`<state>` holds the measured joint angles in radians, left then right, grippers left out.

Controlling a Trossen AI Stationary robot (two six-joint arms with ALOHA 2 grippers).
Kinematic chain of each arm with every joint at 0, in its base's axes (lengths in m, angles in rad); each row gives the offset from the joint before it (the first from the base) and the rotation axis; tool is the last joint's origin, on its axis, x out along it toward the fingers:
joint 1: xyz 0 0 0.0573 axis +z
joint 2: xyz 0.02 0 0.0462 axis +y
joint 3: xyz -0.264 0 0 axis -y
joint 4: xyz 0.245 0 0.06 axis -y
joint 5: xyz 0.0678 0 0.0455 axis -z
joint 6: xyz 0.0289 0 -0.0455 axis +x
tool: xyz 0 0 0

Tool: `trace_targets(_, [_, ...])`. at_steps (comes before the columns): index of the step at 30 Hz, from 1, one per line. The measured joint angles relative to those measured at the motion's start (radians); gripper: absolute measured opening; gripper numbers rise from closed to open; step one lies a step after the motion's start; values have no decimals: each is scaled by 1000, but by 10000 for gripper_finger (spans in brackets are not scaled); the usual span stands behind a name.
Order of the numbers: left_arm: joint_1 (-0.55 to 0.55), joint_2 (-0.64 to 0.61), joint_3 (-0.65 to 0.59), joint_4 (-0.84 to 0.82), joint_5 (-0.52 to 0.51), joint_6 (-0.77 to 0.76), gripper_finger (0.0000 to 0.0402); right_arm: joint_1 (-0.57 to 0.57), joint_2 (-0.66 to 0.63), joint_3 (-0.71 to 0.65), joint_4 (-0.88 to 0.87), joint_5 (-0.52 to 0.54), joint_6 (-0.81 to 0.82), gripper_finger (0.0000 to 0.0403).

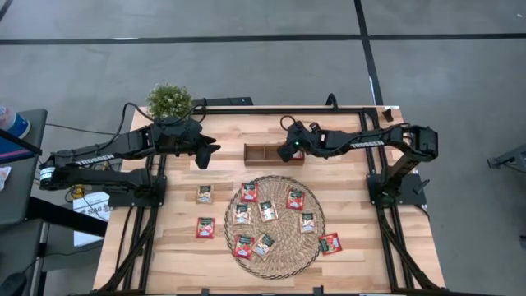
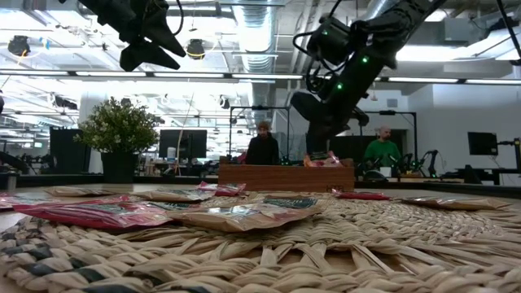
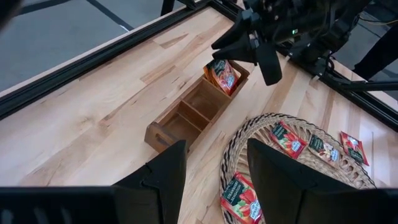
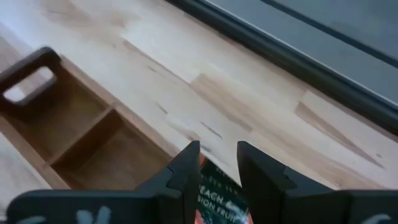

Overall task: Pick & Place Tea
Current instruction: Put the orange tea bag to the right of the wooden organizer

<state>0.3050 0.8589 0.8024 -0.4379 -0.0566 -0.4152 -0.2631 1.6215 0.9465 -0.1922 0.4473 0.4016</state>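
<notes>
A brown wooden tray (image 1: 274,154) with three compartments lies on the table (image 1: 345,177) just behind a round woven mat (image 1: 275,248). A small potted plant (image 1: 168,99) stands at the table's far left corner, near the left arm. Nothing lies between the mat and the tray.

The right gripper (image 1: 287,153) hangs over the tray's right-end compartment. In its wrist view the fingers (image 4: 186,167) stand slightly apart with a red sachet (image 4: 219,198) between them; whether they pinch it or have let go I cannot tell. From the left wrist view a red-orange sachet (image 3: 222,74) leans upright in that same end compartment, below the gripper; the other two compartments hold nothing. The left gripper (image 1: 205,154) waits with its jaws partly open and holding nothing, above the table to the left of the tray.

The remaining tea sachets are small flat squares, half red-orange with a dark band, half pale. Seven lie flat on the mat, among them one (image 1: 248,192) near its far edge. Three lie on bare wood: a pale one (image 1: 204,194) and a red one (image 1: 205,228) left of the mat, and a red one (image 1: 330,243) touching its right rim.

The table is pale butcher-block wood in a black frame, on a grey floor. In the low view two people sit far behind at desks with monitors, under bright ceiling lights
</notes>
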Motion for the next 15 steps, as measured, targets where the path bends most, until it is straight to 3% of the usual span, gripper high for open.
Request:
trace_targets(6, [0,0,0,0,0,0,161,1,0,55,-147,-8,-24,97])
trace_targets(10, [0,0,0,0,0,0,161,29,0,94,-259,-129,-111,97])
trace_targets(15, [0,0,0,0,0,1,161,39,2,95,-328,-158,-87,98])
